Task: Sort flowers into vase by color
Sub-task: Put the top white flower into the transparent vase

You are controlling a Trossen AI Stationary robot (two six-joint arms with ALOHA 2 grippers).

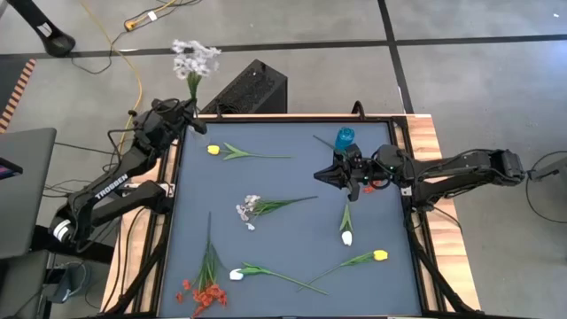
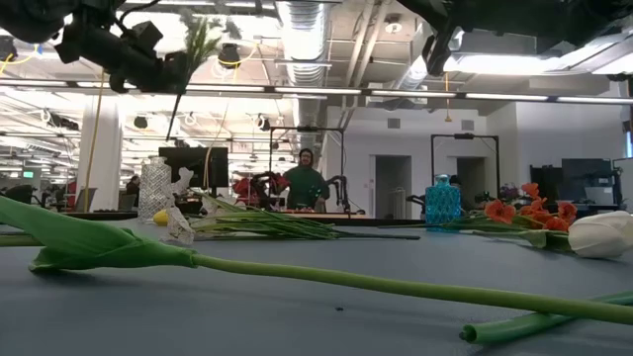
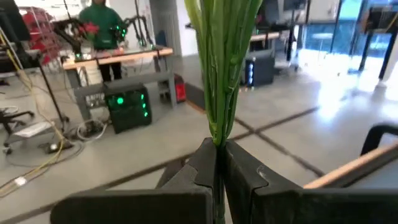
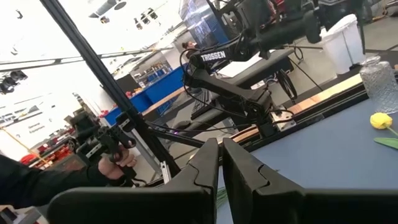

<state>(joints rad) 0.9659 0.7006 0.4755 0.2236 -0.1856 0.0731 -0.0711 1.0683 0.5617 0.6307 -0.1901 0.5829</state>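
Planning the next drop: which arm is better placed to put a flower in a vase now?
Probably the left: its fingers are shut on a white-flowered stem, raised at the far-left corner. The right gripper seems to hold nothing.

Matt table mat (image 1: 292, 182), wooden rim (image 1: 431, 146)

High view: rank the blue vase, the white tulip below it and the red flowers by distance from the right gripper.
From the right gripper:
1. Blue vase, just beyond it at the far edge.
2. White tulip, nearer the front, right side.
3. Red flowers, front left corner.
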